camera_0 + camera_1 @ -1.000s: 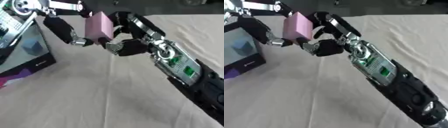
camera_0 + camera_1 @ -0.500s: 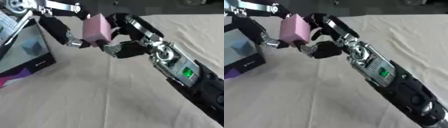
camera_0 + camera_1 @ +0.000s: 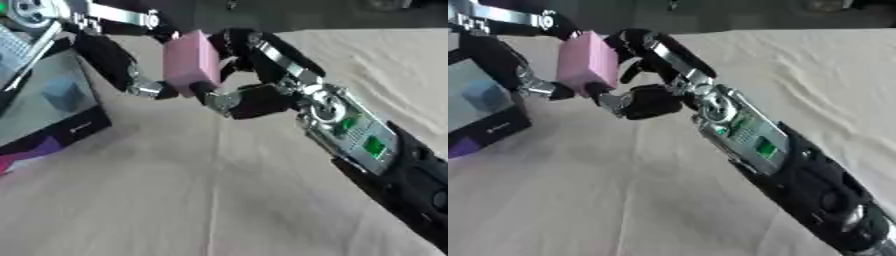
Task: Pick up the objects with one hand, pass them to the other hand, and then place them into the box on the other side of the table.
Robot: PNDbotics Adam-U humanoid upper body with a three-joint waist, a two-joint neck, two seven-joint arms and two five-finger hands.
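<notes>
- Since a second ago, both hands and the pink rectangular block [image 3: 191,61] shifted slightly left.
- Right hand [image 3: 254,87] fingers hold it; the left hand is open around it.
- It looks light and rigid; grip the flat sides.

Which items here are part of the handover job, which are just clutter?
In the job:
- pink rectangular block, gripped by the right hand
- left hand
- right hand
- dark printed cardboard box, at the left

Just there:
- beige tablecloth; no loose clutter in view
</notes>
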